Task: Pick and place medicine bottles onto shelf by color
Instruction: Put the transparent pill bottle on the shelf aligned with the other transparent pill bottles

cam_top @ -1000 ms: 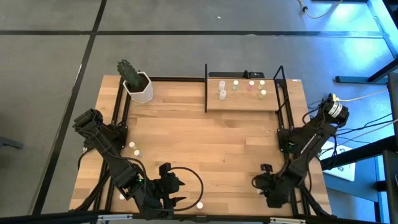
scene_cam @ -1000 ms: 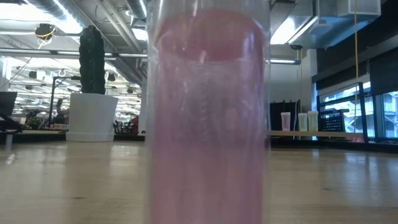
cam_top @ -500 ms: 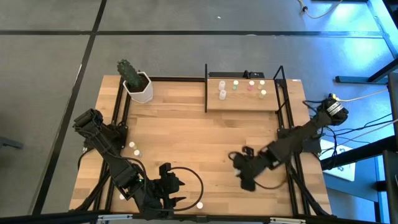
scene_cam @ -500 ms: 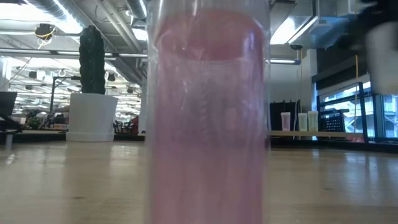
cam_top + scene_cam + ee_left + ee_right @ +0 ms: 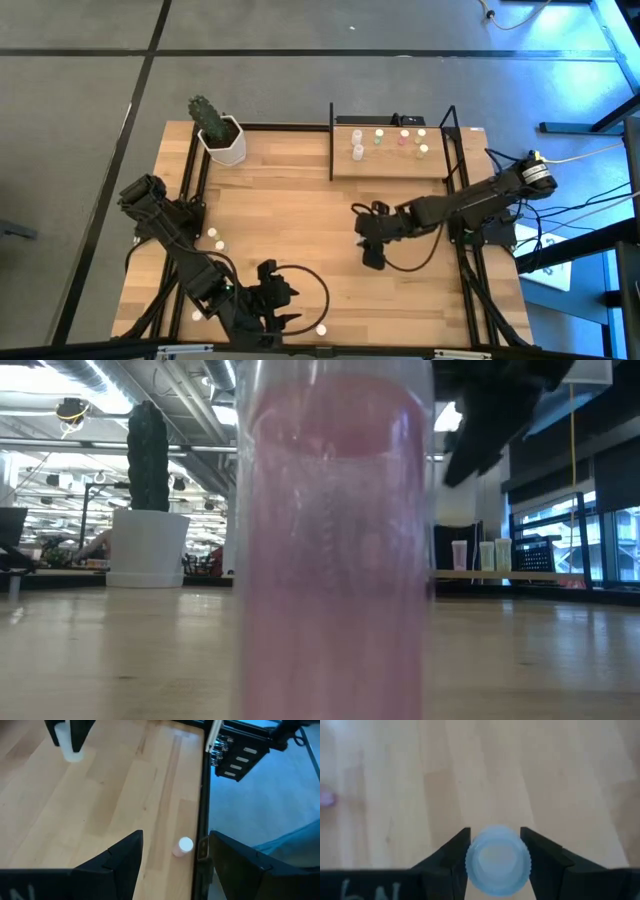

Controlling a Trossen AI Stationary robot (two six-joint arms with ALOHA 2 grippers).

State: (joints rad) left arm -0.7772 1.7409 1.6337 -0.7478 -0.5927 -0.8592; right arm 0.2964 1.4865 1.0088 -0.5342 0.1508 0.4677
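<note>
The right end effector [image 5: 371, 252] is clamped on a white-capped bottle [image 5: 497, 860], held upright over mid-worktop; the shelf [image 5: 390, 165] lies just beyond it, white bottles [image 5: 357, 151] at the shelf's left end.

A light wooden table [image 5: 300, 240] is filling the middle of the high view, with a black frame running along its edges. At its upper left a white hexagonal pot [image 5: 226, 142] holding a cactus is sitting. At the upper right the shelf [image 5: 390, 162] is standing, carrying several small bottles [image 5: 357, 152]. Three bottles [image 5: 215, 239] are resting near the left edge, and one white-capped bottle [image 5: 321, 329] is standing at the bottom edge, near centre. A pink-tinted bottle [image 5: 335, 560] is standing right before the low camera.
</note>
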